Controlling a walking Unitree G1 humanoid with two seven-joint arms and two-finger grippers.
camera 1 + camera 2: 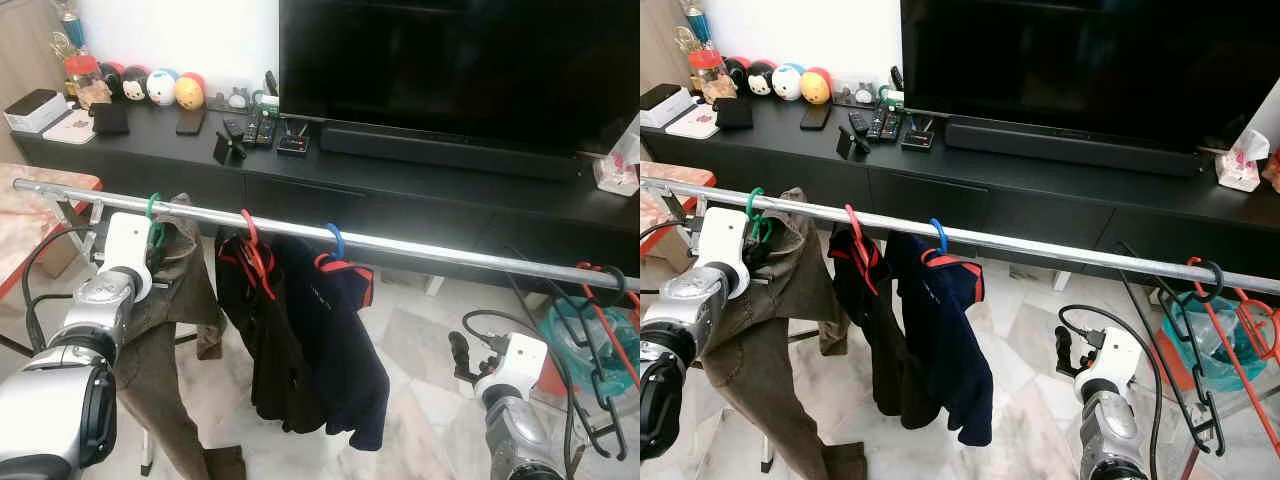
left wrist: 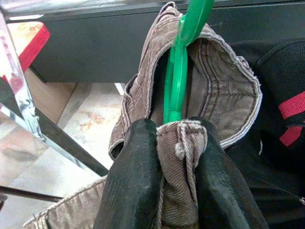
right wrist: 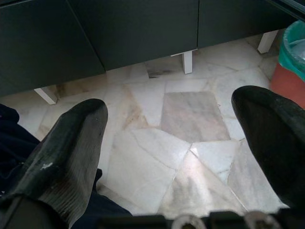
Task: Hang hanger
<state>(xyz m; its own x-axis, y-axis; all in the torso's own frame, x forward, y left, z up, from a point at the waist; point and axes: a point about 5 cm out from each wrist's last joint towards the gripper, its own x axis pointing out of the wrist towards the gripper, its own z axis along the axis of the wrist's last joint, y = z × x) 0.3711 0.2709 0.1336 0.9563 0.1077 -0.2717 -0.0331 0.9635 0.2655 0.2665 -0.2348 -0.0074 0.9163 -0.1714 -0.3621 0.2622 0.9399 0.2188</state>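
The left gripper (image 2: 174, 157) pinches a ribbed fold of brown corduroy trousers (image 2: 209, 90) at the left of the frame, its fingers closed on the waistband just under the green plastic hanger (image 2: 178, 76). The hanger's flat stem runs upright, its hook over the shiny metal rail (image 1: 420, 245) crossing the frame. The right gripper (image 3: 190, 138), lower right, gapes wide over marble floor (image 3: 190, 114), holding nothing.
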